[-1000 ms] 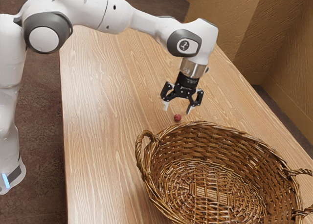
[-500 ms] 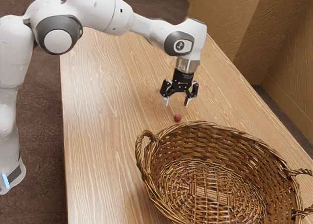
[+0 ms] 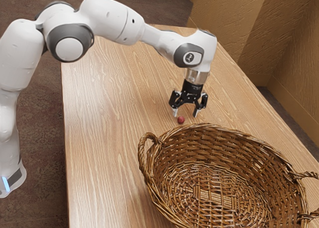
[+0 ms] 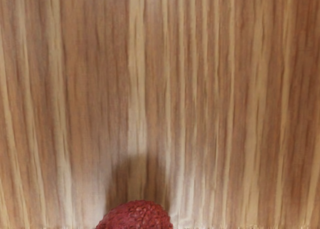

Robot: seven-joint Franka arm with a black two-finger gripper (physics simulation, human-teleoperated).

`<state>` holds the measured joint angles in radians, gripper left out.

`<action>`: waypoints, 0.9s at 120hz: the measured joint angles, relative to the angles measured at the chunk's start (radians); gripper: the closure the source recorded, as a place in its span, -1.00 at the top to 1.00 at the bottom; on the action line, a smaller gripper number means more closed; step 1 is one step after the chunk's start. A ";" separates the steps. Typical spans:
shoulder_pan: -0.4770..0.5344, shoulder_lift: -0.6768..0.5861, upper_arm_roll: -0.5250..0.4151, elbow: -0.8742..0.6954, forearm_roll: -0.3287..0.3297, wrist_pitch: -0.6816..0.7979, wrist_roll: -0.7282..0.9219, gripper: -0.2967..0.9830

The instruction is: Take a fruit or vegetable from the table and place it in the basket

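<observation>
Nothing gripped yet: tool (image 3: 185, 113) is spread, placed low by the fruit (image 3: 181, 120), seen on desk (image 3: 102, 138) near basket (image 3: 219, 141). Approach judged nearly done; grasp, lift, drop-in to be done.

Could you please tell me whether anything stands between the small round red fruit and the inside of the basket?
Yes, the brown woven wicker basket's near rim; the small round red fruit lies outside it.

I had room to swing my black two-finger hand (image 3: 185, 115) over the light-brown wooden worktop (image 3: 104, 128), but nearby an oval brown wicker basket (image 3: 214, 137) blocked low passage.
</observation>
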<state>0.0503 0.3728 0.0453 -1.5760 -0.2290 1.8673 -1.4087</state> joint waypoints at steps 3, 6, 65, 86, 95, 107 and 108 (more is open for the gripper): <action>0.000 0.003 -0.001 0.000 0.000 0.002 0.000 0.49; 0.000 0.005 -0.001 0.000 0.000 0.003 0.000 0.49; 0.001 0.047 -0.008 0.012 -0.005 0.030 0.004 0.47; -0.004 0.055 -0.014 0.035 -0.004 0.037 0.004 0.46; -0.007 0.045 -0.012 0.033 -0.005 0.039 0.003 0.31; -0.004 0.042 -0.011 0.029 -0.008 0.040 0.001 0.14; -0.004 0.042 -0.011 0.028 -0.009 0.040 0.001 0.13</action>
<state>0.0467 0.4153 0.0347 -1.5476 -0.2378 1.9073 -1.4076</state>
